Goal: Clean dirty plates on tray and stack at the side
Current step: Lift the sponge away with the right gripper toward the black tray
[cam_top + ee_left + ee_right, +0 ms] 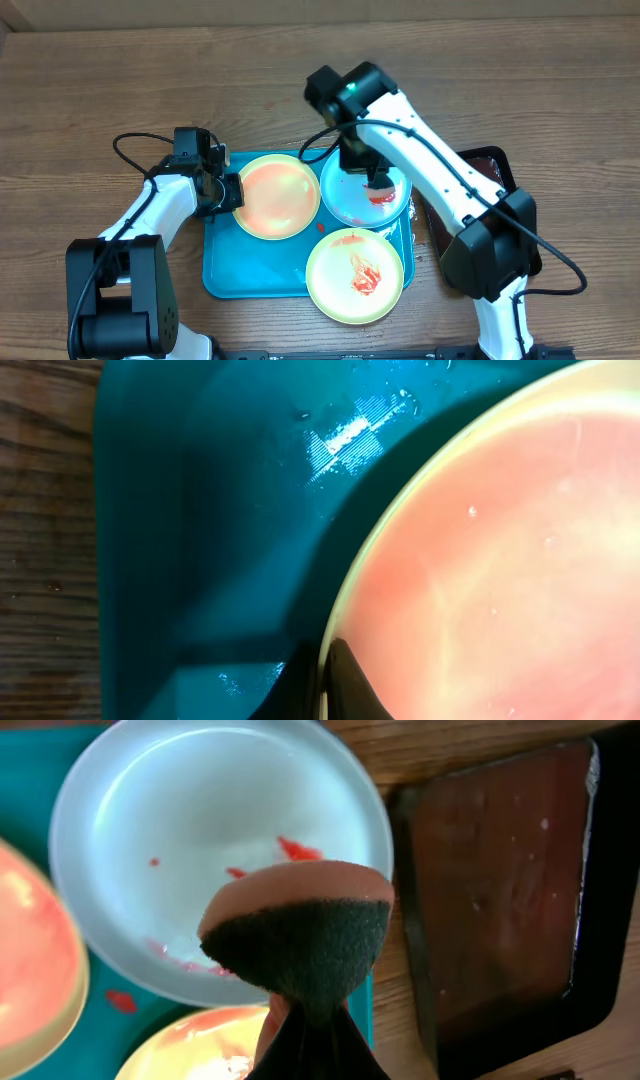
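Nothing is getting stacked yet (all plates (355,275) are showing sauce): right jaws are clamping a sponge (300,935) over the two-o'clock plate (342,203), left jaws pinching the ten-o'clock plate (275,195).

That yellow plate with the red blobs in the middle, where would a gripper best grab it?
Probably by its thin raised rim, pinched edge-on. The front yellow plate lies flat and hangs over the tray on the robot's side, so that overhanging rim likely leaves room for a finger beneath. Come in low from that side; the far rim sits close to the blue plate.
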`<action>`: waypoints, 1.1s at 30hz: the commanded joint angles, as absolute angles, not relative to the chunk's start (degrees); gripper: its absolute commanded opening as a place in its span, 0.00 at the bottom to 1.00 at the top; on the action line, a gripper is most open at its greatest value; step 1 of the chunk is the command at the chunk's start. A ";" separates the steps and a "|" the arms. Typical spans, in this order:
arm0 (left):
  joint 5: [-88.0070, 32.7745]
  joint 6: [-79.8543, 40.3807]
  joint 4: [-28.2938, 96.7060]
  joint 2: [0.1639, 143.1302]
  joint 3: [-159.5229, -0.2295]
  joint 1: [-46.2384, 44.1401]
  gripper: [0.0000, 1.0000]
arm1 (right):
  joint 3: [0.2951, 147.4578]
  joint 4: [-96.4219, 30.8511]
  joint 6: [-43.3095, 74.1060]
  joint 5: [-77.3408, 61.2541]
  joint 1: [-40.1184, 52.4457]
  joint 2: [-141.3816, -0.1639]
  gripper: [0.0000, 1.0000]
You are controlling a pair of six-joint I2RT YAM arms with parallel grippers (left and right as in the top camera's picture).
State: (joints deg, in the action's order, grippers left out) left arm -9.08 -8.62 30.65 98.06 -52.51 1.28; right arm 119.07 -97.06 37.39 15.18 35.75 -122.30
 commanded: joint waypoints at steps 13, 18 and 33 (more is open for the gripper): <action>-13.15 -6.83 31.64 100.20 -52.18 1.72 0.04 | 118.91 -96.40 36.58 15.25 28.27 -120.97 0.04; -12.86 -7.51 34.33 98.45 -54.50 2.63 0.04 | 118.87 -96.51 35.33 13.30 24.51 -120.97 0.04; -5.32 -8.71 45.06 80.09 -59.86 2.59 0.05 | 118.80 -93.76 30.96 8.91 17.23 -120.97 0.04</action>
State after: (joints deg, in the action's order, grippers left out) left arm -6.52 -8.84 44.18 83.15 -58.57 2.31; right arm 118.85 -94.24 32.23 9.78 18.33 -122.30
